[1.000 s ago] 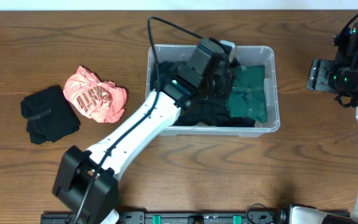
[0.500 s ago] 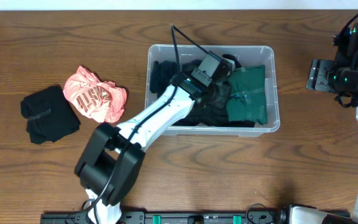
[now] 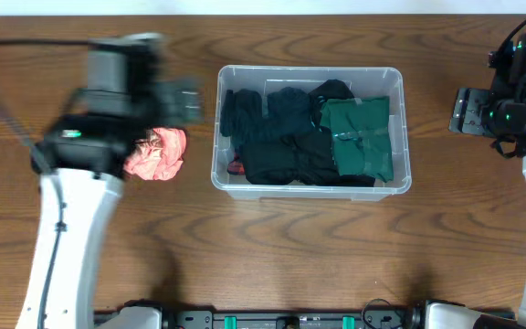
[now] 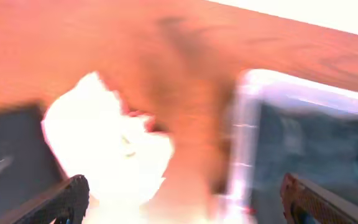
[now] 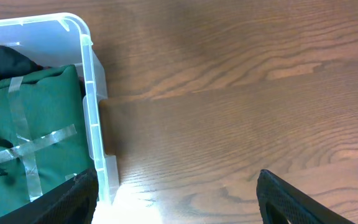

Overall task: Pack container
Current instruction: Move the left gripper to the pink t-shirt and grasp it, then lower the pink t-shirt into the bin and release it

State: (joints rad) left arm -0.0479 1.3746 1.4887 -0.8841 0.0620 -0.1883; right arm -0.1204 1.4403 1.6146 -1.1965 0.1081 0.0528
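Overhead view: the container [image 3: 310,189] sits at the centre-right of the tabletop [image 3: 336,256], long axis running left to right. It holds black clothes [image 3: 281,151] on its left and middle, and a green folded bundle [image 3: 362,137] crossed with clear tape at its right end. There is room on top, so I judge packing unfinished.

A pink garment [image 3: 158,155] lies crumpled on the tabletop just left of the container, apart from its wall. The left arm covers part of it, so I cannot tell its long axis.

Left wrist view is heavily blurred. The left fingers [image 4: 70,196] show at both lower corners, spread wide with nothing between them. The pink garment reads as a washed-out patch directly ahead and below, between them. The container wall stands off to the right. A dark cloth [image 4: 8,165] lies at the left edge; what it is cannot be made out.

Right wrist view: the right fingers [image 5: 73,199] are also spread wide and empty. They are over bare wood beside the container's right end, near the green bundle.

Judgement: the pink garment is next to pack. The left arm is clearly nearer, since the garment lies under its fingers and the right arm is well apart across the container. The carry would then run rightward over the near wall.
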